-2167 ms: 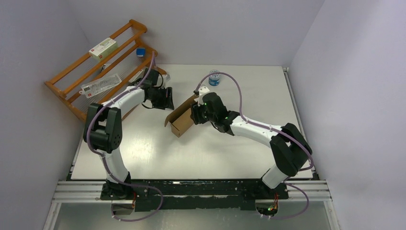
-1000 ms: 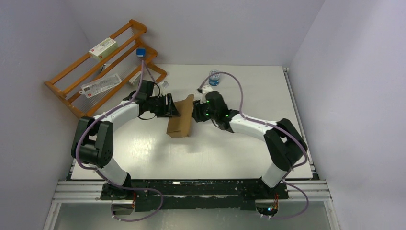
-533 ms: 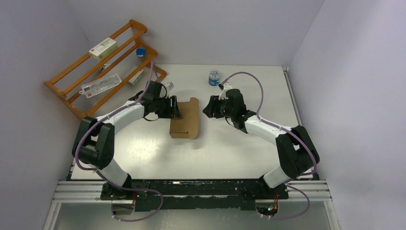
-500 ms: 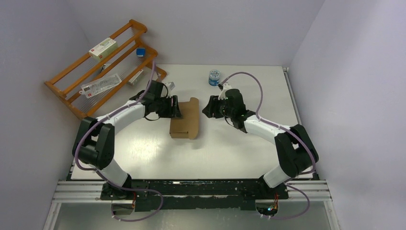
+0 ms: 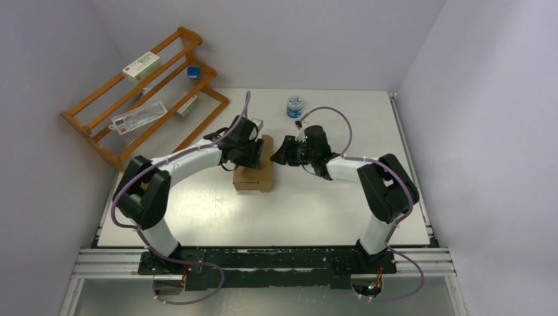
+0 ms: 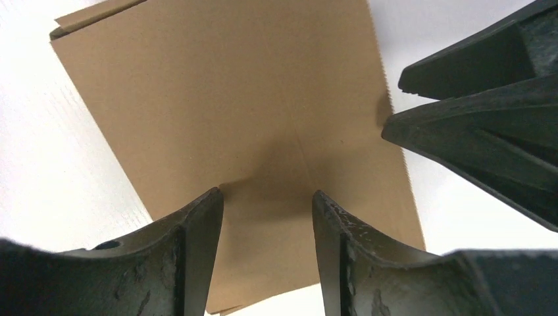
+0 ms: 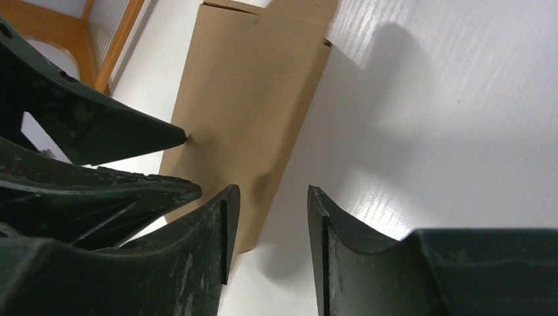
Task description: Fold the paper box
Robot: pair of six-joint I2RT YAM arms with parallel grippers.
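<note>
we judge the folding nearly done: the paper box lies flat on the counter, the left end effector released over it, the right end effector released and empty just beside it, perhaps a final flap tuck left.
</note>
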